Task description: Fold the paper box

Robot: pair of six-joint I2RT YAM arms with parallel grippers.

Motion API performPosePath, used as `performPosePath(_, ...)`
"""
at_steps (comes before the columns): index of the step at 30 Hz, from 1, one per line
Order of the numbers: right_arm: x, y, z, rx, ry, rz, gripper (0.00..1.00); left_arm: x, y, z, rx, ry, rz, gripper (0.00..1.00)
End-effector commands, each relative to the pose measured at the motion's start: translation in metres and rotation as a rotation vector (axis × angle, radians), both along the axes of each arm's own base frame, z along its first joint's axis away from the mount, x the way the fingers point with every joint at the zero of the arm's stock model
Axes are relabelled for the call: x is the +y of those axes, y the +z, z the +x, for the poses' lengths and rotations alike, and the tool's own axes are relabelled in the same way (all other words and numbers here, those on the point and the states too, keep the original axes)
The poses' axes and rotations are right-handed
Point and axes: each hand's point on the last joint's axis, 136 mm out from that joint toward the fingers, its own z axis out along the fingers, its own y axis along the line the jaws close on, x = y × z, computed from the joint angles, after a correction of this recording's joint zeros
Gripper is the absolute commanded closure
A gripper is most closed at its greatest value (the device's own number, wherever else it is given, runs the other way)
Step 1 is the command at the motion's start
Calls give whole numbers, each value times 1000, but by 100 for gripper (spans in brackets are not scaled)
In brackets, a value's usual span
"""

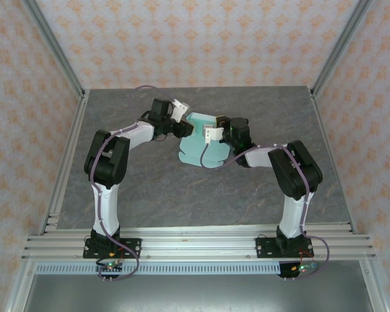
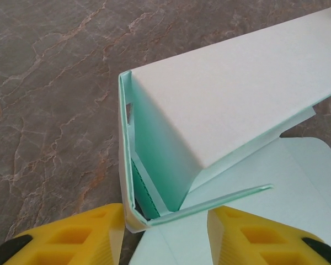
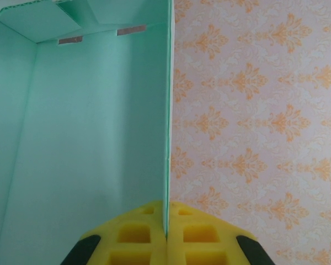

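- The right gripper (image 3: 166, 212) is pinching a wall of the paper box (image 3: 99, 138) tight.
- The left gripper (image 2: 165, 218) is sitting half open around a box corner; I cannot tell if it is squeezing.

Robotics lab test cell, built around one bench

A grey marble-look bench (image 1: 182, 195) is fenced by bare aluminium frame posts (image 1: 55, 49) rising from its far corners. Flat panels (image 1: 201, 39) papered in a peach damask print close it in behind and on both sides. Slotted aluminium rails (image 1: 195, 244) run along the bench's near edge, with the left arm (image 1: 107, 166) and right arm (image 1: 294, 175) bolted on and cables (image 1: 131, 260) looping from the bases.
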Motion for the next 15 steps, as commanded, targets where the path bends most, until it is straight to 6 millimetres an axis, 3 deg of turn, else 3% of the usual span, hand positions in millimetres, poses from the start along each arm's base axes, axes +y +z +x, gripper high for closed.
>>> performPosePath(1,12,-17,-5,66,57,-4,100,-3,55,19,-190,28,-12,55)
performPosePath(15,14,-11,-5,62,73,-2,100,-3,44,28,-138,-32,93,48)
